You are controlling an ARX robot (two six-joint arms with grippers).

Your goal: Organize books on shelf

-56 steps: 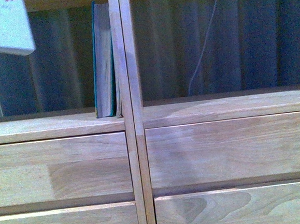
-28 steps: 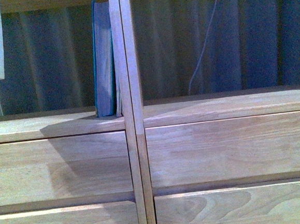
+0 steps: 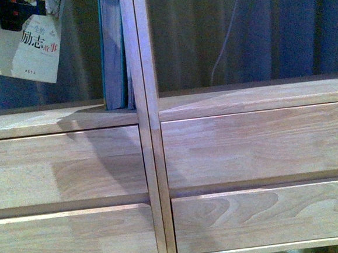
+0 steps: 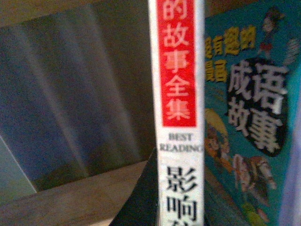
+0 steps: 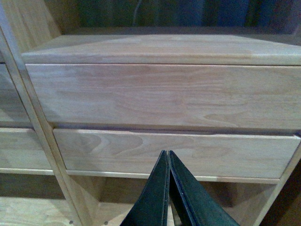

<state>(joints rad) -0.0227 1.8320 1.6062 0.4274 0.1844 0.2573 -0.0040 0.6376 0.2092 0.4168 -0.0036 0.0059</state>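
My left gripper (image 3: 15, 11) is shut on the white paperback (image 3: 28, 52) and holds it tilted in the air in the shelf's upper left compartment, above the shelf board (image 3: 51, 121). The teal book (image 3: 113, 49) stands upright against the vertical post (image 3: 145, 105), a gap to the right of the paperback. In the left wrist view the paperback's red-marked spine (image 4: 178, 117) fills the middle beside a dark finger (image 4: 141, 202), with the teal cover (image 4: 249, 117) just behind. My right gripper (image 5: 168, 157) is shut and empty in front of the right column's drawer fronts (image 5: 141, 94).
Wooden drawer fronts (image 3: 247, 147) fill both columns below the open-backed compartments. A dark curtain and a thin white cable (image 3: 226, 40) show behind the right compartment. An open lower compartment (image 5: 117, 197) lies under the drawers by my right gripper.
The paperback has moved down and to the right into the left compartment, nearer the teal book, its cover now facing me. The whole shelf sits higher in the front view.
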